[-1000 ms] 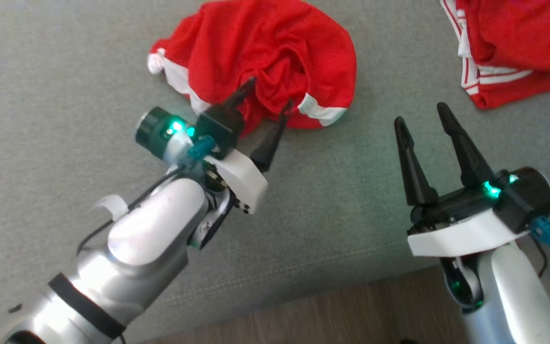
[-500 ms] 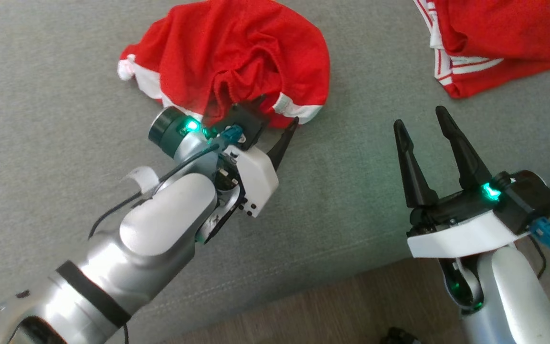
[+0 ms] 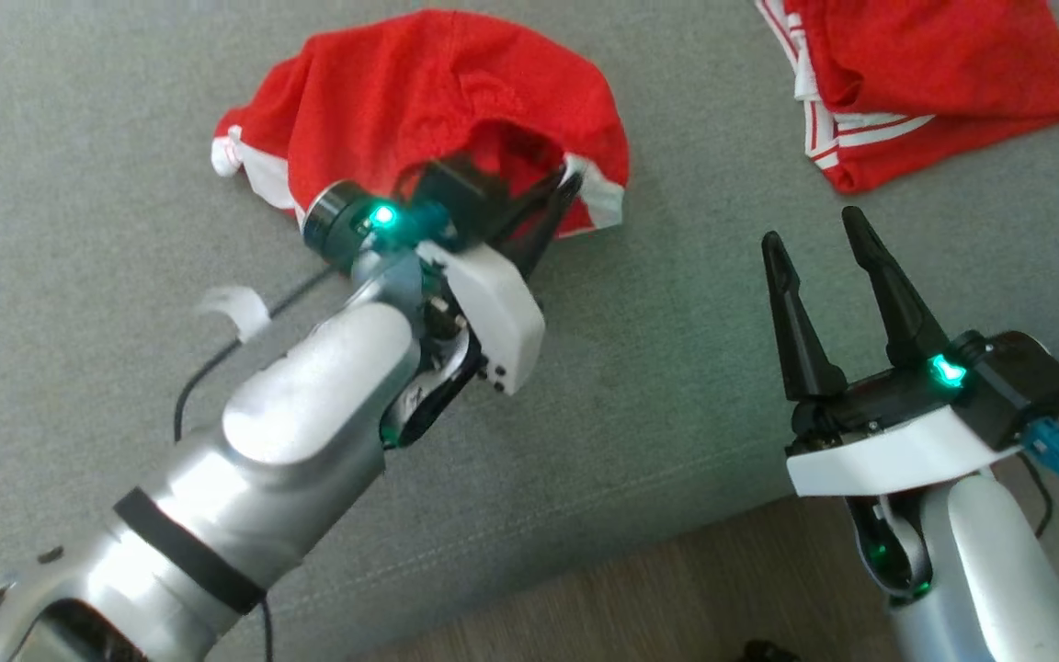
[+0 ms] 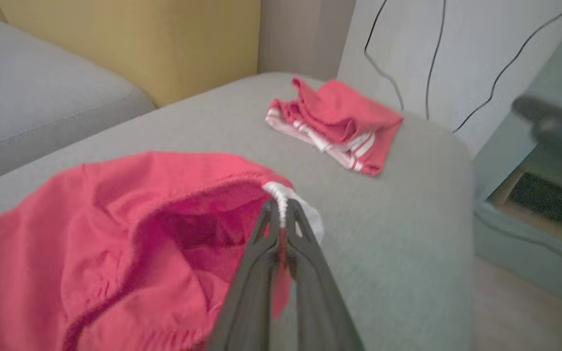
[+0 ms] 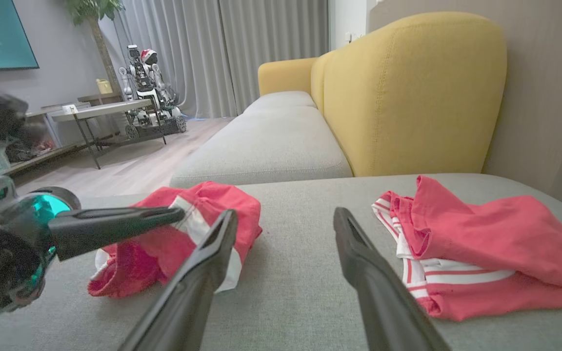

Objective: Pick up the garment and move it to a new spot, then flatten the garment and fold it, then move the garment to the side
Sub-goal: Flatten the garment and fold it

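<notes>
Grey sofa (image 3: pixel 79 184), wooden floor (image 3: pixel 658 598)

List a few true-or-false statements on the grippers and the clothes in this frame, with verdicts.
1. The left gripper is shut on the garment at its white trim. True.
2. The right gripper is shut on cloth. False: it is open and holds nothing.
3. The garment lies folded flat. False: it is crumpled.
4. A second garment lies apart from it on the cushion. True.
</notes>
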`<state>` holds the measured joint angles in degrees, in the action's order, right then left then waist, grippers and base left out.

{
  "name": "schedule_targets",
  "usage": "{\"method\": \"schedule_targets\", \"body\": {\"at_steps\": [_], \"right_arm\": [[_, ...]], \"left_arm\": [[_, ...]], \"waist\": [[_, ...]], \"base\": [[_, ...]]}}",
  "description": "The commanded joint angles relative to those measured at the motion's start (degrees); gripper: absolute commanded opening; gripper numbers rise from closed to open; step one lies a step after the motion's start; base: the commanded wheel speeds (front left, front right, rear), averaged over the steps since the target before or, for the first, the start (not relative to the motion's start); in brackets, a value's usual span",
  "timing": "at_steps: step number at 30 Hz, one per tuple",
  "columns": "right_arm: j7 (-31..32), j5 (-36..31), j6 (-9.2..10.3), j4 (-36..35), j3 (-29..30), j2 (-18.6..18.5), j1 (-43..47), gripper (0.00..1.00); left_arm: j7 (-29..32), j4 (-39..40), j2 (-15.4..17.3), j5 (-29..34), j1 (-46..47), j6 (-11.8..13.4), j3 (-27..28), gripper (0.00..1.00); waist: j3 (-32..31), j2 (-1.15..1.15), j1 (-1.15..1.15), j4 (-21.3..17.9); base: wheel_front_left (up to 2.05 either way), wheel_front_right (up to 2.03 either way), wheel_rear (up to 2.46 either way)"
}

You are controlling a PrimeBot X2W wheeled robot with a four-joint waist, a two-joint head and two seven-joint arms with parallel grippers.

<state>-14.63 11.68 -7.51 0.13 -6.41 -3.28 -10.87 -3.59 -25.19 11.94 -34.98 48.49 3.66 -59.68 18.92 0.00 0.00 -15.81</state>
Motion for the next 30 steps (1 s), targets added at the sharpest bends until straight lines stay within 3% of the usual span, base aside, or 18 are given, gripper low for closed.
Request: {"method": "schedule_targets", "body": {"at_steps": [1, 5, 10, 14, 18, 24, 30], "right_arm": [[-0.37, 0.11, 0.02, -1.57, -1.45, 0.40, 0.78, 1.00], [-0.37, 0.10, 0.02, -1.23, -2.08, 0.40, 1.36, 1.00], [-0.37, 0.02, 0.02, -0.80, -2.20, 0.40, 2.47, 1.00], [-0.37, -0.12, 0.02, -0.66, -1.98, 0.40, 3.82, 1.00], [-0.37, -0.37, 0.02, -0.75, -1.85, 0.40, 4.92, 1.00], [-0.37, -0.57, 0.02, 1.06, -2.43, 0.40, 6.05, 1.00], [-0.37, 1.74, 0.02, 11.02, -3.43, 0.40, 4.90, 1.00]], "left_arm": [[-0.08, 2.89, -0.29, -3.44, 4.11, -2.23, 4.55, 0.00], [2.22, 5.26, -0.38, -10.57, 9.18, -6.01, 10.37, 0.00], [4.27, 7.61, 0.36, -15.92, 14.90, -7.20, 16.17, 0.00], [6.03, 9.33, 2.80, -17.16, 16.71, -6.54, 18.38, 0.00], [7.24, 11.30, 6.18, -19.28, 10.03, -4.29, 19.06, 0.00], [5.03, 14.03, 12.75, -23.13, -8.67, -0.64, 19.88, 0.00], [-0.43, 14.65, 16.39, -23.30, -20.50, 1.06, 20.26, 0.00]], "waist": [[-1.93, 0.00, 0.00, 0.04], [-4.56, 0.00, 0.00, -0.12], [-7.36, 0.00, 0.00, -0.18], [-9.57, 0.00, 0.00, 0.52], [-10.57, 0.00, 0.00, 2.04], [-10.27, 0.00, 0.00, 4.85], [-9.45, 0.00, 0.00, 8.78]], "base": [[0.00, 0.00, 0.00], [0.00, 0.00, 0.00], [0.00, 0.00, 0.00], [0.00, 0.00, 0.00], [0.00, 0.00, 0.00], [0.00, 0.00, 0.00], [0.00, 0.00, 0.00]]}}
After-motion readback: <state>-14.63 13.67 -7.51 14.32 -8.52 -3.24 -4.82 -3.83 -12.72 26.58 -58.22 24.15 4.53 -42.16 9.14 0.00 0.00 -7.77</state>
